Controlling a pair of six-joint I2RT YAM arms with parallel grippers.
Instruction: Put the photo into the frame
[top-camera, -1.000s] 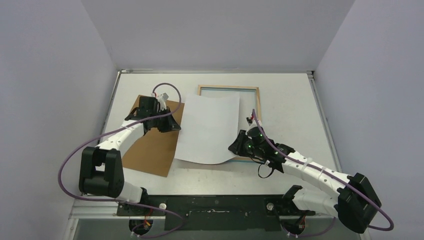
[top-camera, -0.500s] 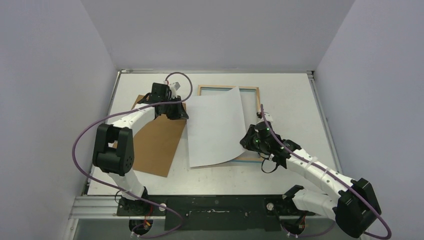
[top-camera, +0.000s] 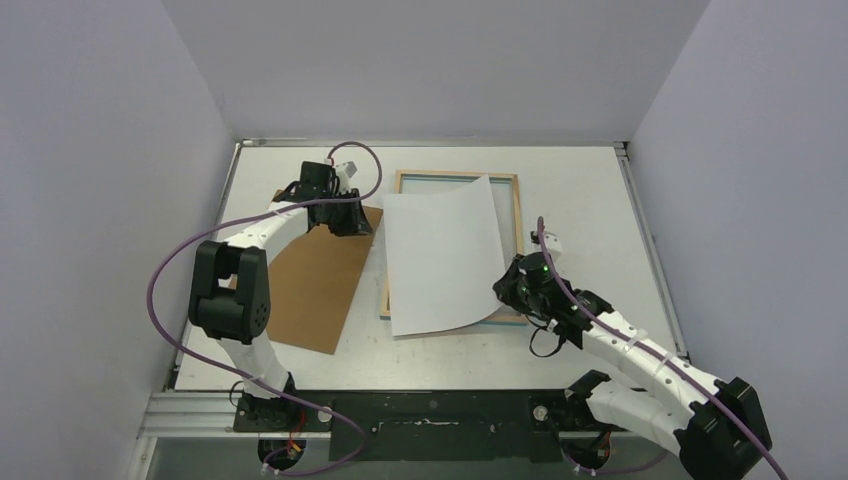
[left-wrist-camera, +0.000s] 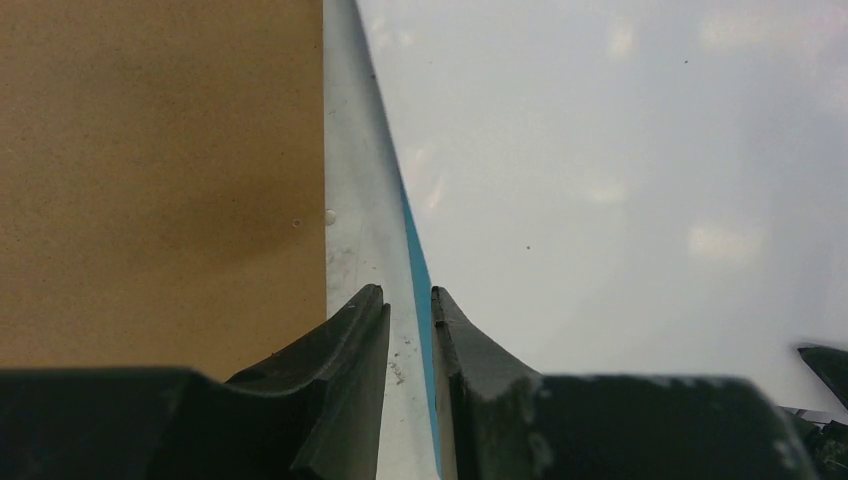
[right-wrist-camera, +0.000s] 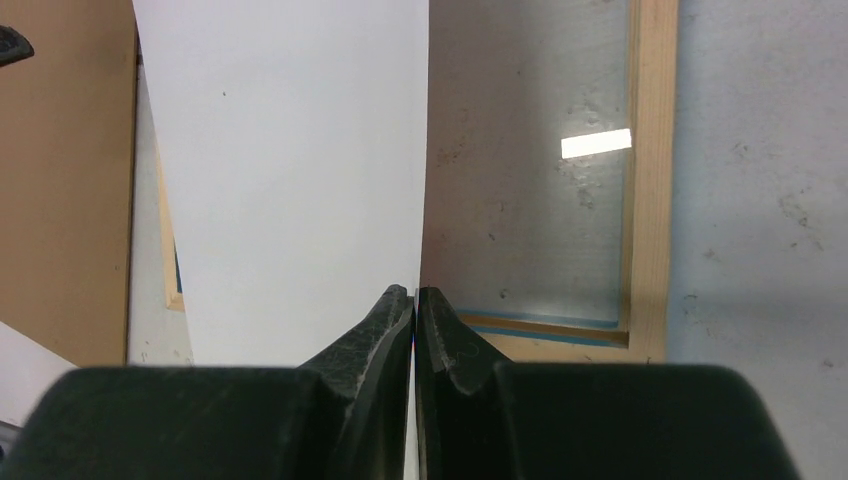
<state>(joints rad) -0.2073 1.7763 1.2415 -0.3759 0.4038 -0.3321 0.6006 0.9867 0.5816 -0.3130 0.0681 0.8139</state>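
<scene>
The photo shows only its blank white back and lies tilted over the frame, covering most of its left side. The frame lies with its wooden reverse up, its right rail and glass bare. My right gripper is shut on the photo's near right edge, and the thin sheet runs between the closed fingers. My left gripper hovers by the photo's far left edge, its jaws a narrow gap apart over bare table and a blue strip, holding nothing.
The plain brown backing board lies left of the frame, also in the left wrist view and the right wrist view. White walls close the table on three sides. The arm bases stand at the near edge.
My right gripper has carried the photo to the right and farther over the frame. My left gripper has let go of the photo's far left edge.
</scene>
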